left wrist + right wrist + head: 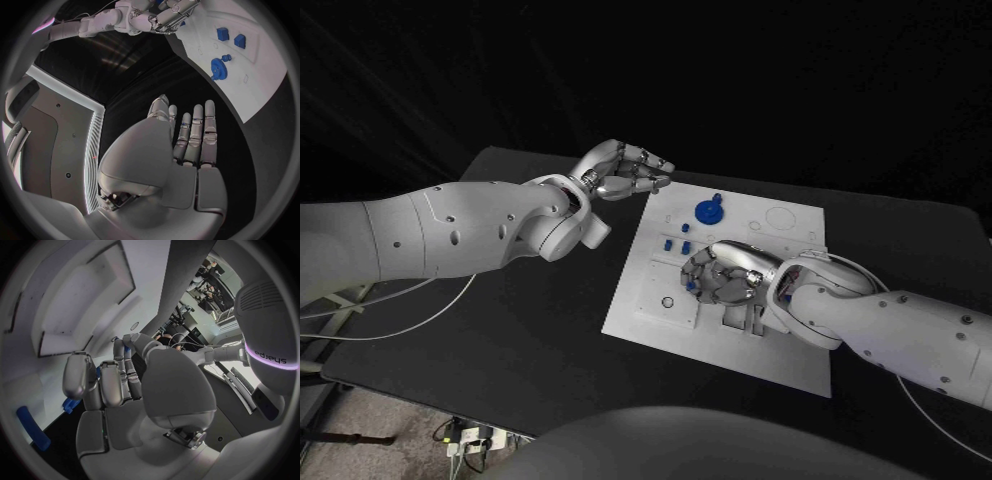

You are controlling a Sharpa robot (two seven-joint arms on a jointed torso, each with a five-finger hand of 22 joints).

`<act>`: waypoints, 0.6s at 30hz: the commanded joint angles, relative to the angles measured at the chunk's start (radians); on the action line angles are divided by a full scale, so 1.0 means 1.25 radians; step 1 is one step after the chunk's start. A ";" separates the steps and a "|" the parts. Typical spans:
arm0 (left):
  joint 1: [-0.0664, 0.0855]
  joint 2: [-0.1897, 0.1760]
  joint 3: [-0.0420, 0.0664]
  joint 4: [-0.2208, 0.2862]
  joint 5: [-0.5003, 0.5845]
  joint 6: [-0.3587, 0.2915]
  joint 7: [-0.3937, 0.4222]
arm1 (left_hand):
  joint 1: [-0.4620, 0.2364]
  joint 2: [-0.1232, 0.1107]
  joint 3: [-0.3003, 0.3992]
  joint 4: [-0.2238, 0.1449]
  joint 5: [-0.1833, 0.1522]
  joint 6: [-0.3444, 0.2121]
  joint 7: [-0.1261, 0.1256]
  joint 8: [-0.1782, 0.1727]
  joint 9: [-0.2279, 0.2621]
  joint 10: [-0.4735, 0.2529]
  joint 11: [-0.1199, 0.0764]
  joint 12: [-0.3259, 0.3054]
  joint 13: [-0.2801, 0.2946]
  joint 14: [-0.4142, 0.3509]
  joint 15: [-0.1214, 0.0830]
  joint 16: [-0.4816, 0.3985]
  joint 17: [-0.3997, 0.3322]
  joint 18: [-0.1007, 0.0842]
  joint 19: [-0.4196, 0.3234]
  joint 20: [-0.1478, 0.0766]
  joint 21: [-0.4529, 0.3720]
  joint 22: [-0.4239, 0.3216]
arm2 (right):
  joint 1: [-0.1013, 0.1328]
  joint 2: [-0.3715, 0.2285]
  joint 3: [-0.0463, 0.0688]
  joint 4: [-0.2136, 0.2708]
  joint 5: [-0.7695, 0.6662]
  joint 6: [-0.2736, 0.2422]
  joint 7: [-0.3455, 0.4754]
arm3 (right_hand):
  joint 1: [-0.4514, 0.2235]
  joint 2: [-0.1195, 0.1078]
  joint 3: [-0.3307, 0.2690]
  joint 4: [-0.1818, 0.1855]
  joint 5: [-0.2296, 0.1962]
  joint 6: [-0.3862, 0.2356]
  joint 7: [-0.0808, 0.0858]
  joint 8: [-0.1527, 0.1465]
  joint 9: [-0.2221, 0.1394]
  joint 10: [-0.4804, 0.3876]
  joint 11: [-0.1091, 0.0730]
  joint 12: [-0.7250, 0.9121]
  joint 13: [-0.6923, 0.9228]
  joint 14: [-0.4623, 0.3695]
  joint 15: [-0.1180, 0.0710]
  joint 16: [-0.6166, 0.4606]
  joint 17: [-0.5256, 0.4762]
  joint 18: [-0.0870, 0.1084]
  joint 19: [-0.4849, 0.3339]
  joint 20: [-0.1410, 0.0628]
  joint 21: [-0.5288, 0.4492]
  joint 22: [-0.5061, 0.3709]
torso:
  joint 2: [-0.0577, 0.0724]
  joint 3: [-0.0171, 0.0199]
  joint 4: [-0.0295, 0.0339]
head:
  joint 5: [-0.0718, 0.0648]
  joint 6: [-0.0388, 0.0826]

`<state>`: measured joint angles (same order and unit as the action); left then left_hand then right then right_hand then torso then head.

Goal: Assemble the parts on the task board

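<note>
The black surface [502, 330] is the biggest thing here. The white board [733, 340] lies flat in the middle of it.

The left arm [430, 230] comes in low over the surface. The left hand [620, 170] hangs just past the board's far left corner and does not touch it. In the head view its fingers [646, 160] look bent a little. In the left wrist view the fingers [195, 135] reach out straight, side by side, with nothing in them, and the dark surface lies under them.

The right arm [906, 330] reaches across the board from the other side. The right hand [726, 275] is low over the middle of the board. Its fingers [103, 382] curl down toward the white plate. A small blue part [72, 402] peeks out right beside the fingertips. The fingers most likely pinch it.

A round blue gear [710, 211] sits near the board's far edge, between the two hands. Small blue blocks [676, 244] sit on the board just beside the right hand. Another blue piece [32, 427] lies at the board's edge, near the right palm.
</note>
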<state>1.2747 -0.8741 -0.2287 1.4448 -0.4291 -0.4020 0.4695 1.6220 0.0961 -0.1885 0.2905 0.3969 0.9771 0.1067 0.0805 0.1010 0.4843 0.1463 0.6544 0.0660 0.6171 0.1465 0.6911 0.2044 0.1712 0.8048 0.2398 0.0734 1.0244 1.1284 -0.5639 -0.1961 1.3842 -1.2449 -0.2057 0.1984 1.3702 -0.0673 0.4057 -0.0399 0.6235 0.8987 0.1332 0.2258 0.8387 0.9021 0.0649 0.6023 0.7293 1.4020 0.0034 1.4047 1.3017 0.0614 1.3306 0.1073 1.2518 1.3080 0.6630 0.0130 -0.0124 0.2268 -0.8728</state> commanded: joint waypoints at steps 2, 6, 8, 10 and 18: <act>0.000 0.001 0.001 0.002 -0.002 0.013 0.002 | 0.008 -0.001 -0.006 0.000 -0.001 -0.002 0.006 0.005 0.001 -0.001 0.004 0.002 -0.001 0.002 0.004 0.004 -0.001 -0.003 0.006 0.002 0.003 0.002 | -0.002 0.001 0.000 -0.004 -0.013 0.005 0.005 | 0.001 0.005 0.004 -0.003 0.002 -0.001 0.003 0.001 0.001 0.004 -0.001 -0.005 -0.001 -0.005 -0.002 -0.004 0.000 0.016 -0.006 0.001 -0.002 0.124 | 0.000 0.0000 -0.0003 | 0.001 0.000; 0.000 0.001 0.001 0.002 -0.002 0.014 0.001 | 0.008 -0.001 -0.006 0.000 -0.001 -0.002 0.006 0.005 0.001 -0.001 0.004 0.002 -0.001 0.002 0.004 0.004 -0.001 -0.003 0.006 0.002 0.003 0.002 | -0.003 0.001 0.000 -0.006 -0.013 0.005 0.001 | 0.001 0.005 0.004 -0.003 0.002 -0.001 0.003 0.001 0.001 0.003 -0.001 -0.005 -0.001 -0.005 -0.002 -0.004 -0.001 0.017 -0.006 0.001 -0.003 0.124 | 0.000 0.0001 -0.0003 | 0.001 0.000; 0.000 0.001 0.001 0.002 -0.002 0.014 0.001 | 0.008 -0.001 -0.006 0.000 -0.001 -0.002 0.007 0.005 0.001 -0.001 0.004 0.002 -0.001 0.002 0.004 0.004 -0.001 -0.003 0.006 0.003 0.004 0.002 | -0.003 0.000 0.000 -0.006 -0.014 0.005 -0.001 | 0.001 0.005 0.004 -0.003 0.002 -0.001 0.003 0.001 0.001 0.003 -0.001 -0.005 -0.001 -0.005 -0.002 -0.004 -0.001 0.017 -0.006 0.001 -0.003 0.124 | -0.001 0.0001 -0.0006 | 0.002 0.000; 0.000 0.001 0.001 0.002 -0.002 0.014 0.000 | 0.008 -0.001 -0.006 0.000 -0.001 -0.002 0.007 0.005 0.001 -0.001 0.004 0.002 -0.001 0.002 0.004 0.005 -0.001 -0.003 0.006 0.003 0.004 0.002 | -0.003 0.000 0.000 -0.006 -0.015 0.005 -0.004 | 0.001 0.006 0.003 -0.003 0.002 -0.001 0.003 0.001 0.001 0.003 0.000 -0.005 -0.002 -0.005 -0.002 -0.004 0.000 0.017 -0.007 0.001 -0.003 0.124 | -0.001 -0.0001 -0.0006 | 0.002 0.000; 0.000 0.001 0.001 0.001 -0.002 0.016 -0.003 | 0.009 -0.001 -0.007 0.000 -0.001 -0.002 0.007 0.005 0.001 -0.001 0.005 0.002 -0.001 0.003 0.004 0.006 -0.001 -0.003 0.008 0.003 0.005 0.003 | -0.004 0.000 0.000 -0.006 -0.020 0.008 -0.015 | 0.000 0.007 0.003 -0.002 0.001 -0.002 0.004 0.001 0.002 0.002 0.000 -0.006 -0.002 -0.005 -0.001 -0.003 0.001 0.016 -0.006 0.002 -0.002 0.124 | 0.000 -0.0001 -0.0002 | 0.002 0.000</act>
<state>1.2746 -0.8740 -0.2287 1.4450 -0.4292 -0.3983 0.4644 1.6220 0.0961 -0.1885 0.2905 0.3969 0.9734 0.1104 0.0805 0.1012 0.4843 0.1462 0.6544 0.0660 0.6171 0.1465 0.6913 0.2044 0.1712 0.8077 0.2426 0.0734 1.0264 1.1267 -0.5642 -0.1947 1.3773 -1.2533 -0.2072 0.1939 1.3701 -0.0674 0.4056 -0.0398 0.6231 0.8986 0.1331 0.2257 0.8401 0.9006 0.0666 0.5986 0.7285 1.4021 0.0033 1.4047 1.3017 0.0692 1.3269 0.1110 1.2527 1.3078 0.6626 0.0129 -0.0129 0.2289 -0.8728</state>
